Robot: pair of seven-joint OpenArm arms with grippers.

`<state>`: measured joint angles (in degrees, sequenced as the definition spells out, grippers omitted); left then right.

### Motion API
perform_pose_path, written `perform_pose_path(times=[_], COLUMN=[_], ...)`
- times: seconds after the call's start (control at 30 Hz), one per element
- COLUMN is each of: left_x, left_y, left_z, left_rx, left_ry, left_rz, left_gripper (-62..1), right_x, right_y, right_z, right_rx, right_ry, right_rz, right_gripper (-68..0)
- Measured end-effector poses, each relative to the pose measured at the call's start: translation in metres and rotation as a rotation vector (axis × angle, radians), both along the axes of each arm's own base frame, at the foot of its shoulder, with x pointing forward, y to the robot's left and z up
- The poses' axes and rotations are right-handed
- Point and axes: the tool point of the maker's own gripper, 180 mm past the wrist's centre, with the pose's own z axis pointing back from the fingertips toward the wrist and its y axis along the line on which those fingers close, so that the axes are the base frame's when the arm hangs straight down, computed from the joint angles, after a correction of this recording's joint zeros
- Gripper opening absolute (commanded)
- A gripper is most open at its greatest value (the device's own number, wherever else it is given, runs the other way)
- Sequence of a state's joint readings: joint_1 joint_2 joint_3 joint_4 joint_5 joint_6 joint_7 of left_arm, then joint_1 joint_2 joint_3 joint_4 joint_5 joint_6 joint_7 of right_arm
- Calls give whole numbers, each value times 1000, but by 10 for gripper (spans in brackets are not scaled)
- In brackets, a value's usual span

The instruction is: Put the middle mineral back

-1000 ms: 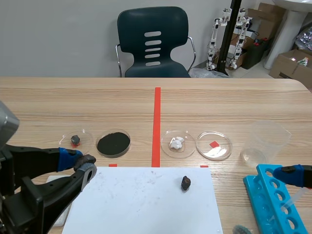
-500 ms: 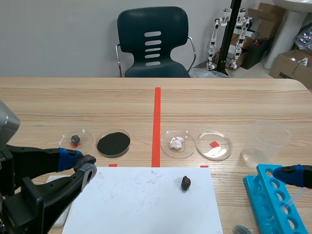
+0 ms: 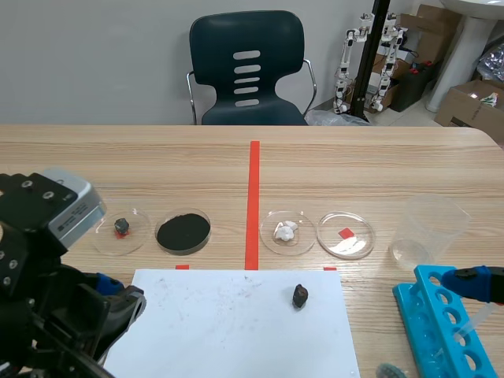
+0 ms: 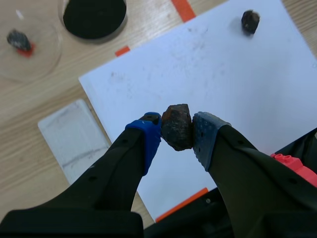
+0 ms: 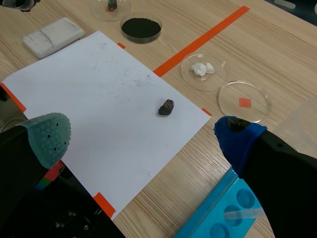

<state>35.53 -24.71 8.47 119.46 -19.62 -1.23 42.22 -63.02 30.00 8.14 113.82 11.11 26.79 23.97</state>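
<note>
My left gripper (image 4: 177,130) is shut on a dark brown mineral (image 4: 177,127), held above the near left part of the white paper (image 4: 218,84). In the scene view this gripper (image 3: 118,293) sits at the paper's left edge and the held mineral is hidden. Another dark mineral (image 3: 300,296) lies on the paper (image 3: 228,323), ahead of the left gripper and to its right (image 4: 250,21). Beyond the paper stand several dishes: one with a small dark rock (image 3: 122,227), one with black powder (image 3: 183,231), one with white pieces (image 3: 287,231), one empty (image 3: 345,235). My right gripper (image 5: 143,134) is open above the table's near right.
A blue test tube rack (image 3: 445,331) stands at the near right, under the right arm. A clear plastic cup (image 3: 429,228) is behind it. A white block (image 4: 74,139) lies on the table left of the paper. A dark chair (image 3: 248,67) stands behind the table.
The left arm has lowered its gripper and swung, its wrist now standing tall at the scene's left, and the gripper has drawn slightly nearer. The right arm and the minerals on the table have not moved.
</note>
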Motion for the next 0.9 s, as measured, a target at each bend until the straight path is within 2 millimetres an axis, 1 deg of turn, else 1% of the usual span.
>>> perform_pose_path(times=[0.1, 0.17, 0.23, 0.4, 0.5, 0.6, 0.77, 0.9], left_x=[3, 9, 12, 3, 9, 27, 55, 69], left_y=[-3, -11, -17, -26, -38, -52, -74, -79], left_z=[-6, -6, -14, -62, -77, -78, -70, -72], left_rx=[11, -13, -25, 35, 51, 49, 35, 59], left_ry=[65, 68, 87, 280, 351, 365, 352, 359], left_rz=[53, 81, 108, 138, 135, 137, 139, 153], left_gripper=[-479, -479, -479, -479, -479, -479, -479, -479], right_x=[0, 0, 0, 0, 0, 0, 0, 0], right_y=[0, 0, 0, 0, 0, 0, 0, 0], right_z=[0, 0, 0, 0, 0, 0, 0, 0], right_rx=[0, 0, 0, 0, 0, 0, 0, 0], right_ry=[0, 0, 0, 0, 0, 0, 0, 0], right_rz=[0, 0, 0, 0, 0, 0, 0, 0], right_gripper=[-71, -71, -71, -71, -71, -71, -71, -71])
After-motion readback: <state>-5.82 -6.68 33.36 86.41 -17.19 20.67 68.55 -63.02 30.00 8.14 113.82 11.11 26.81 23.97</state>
